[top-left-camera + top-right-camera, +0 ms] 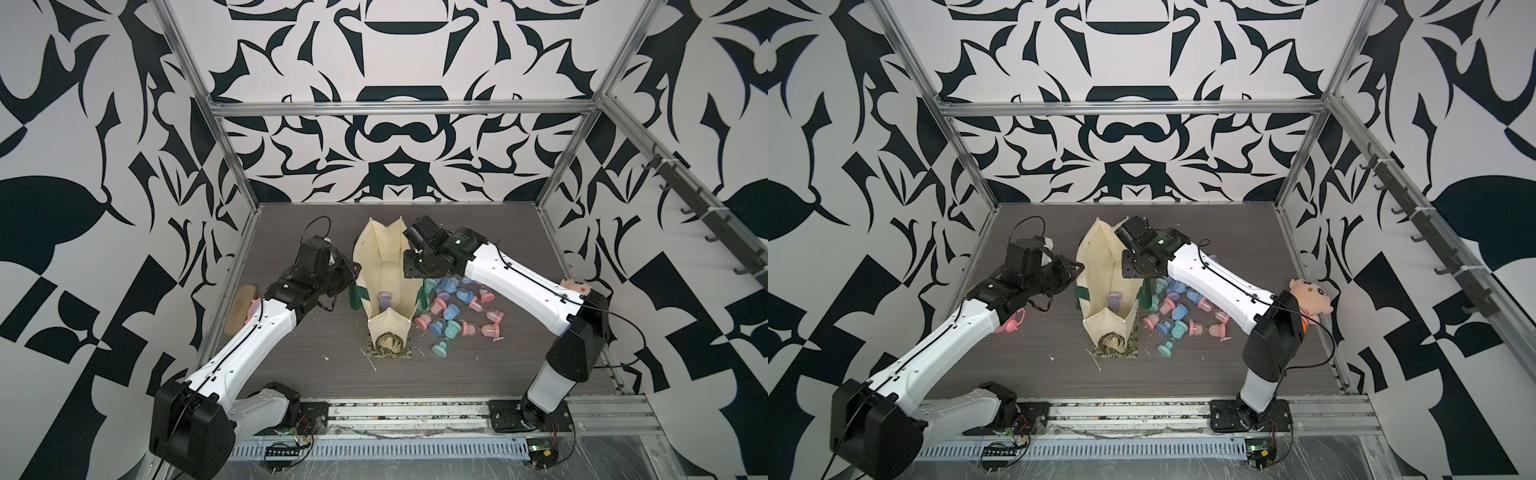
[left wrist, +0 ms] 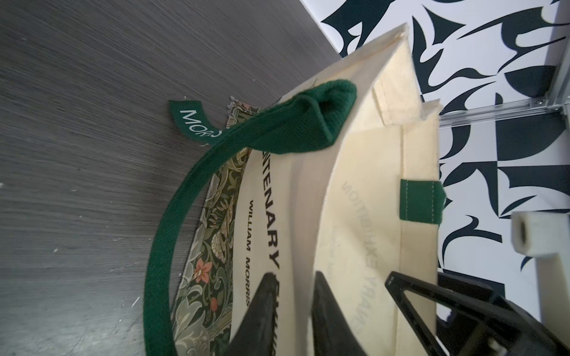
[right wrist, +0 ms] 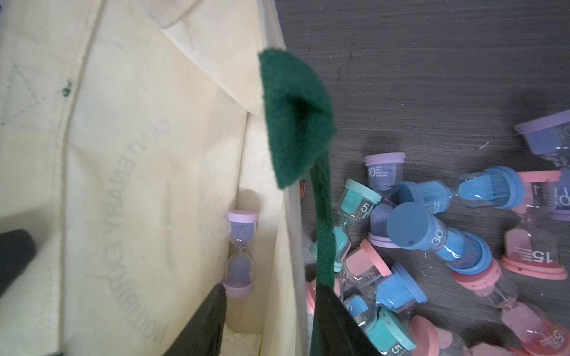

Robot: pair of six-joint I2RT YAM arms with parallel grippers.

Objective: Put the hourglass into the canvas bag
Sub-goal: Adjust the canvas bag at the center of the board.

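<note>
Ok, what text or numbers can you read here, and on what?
"NTENARY", "WILLIAM MORRIS": canvas bag, start hidden by green handle.
"CENTENARY", mirrored: showing through the bag's inner wall.
"MOR": green label, rest curled.
"10": purple hourglass outside the bag.
"5": teal hourglass.
"30": blue hourglass.
"15": pink hourglass.
Smaller print under the numbers: unreadable.

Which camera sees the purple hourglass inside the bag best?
The right wrist view: the purple hourglass shows whole and close inside the canvas bag. Both top views show it tiny. The left wrist view shows only the bag, not the hourglass.
</note>
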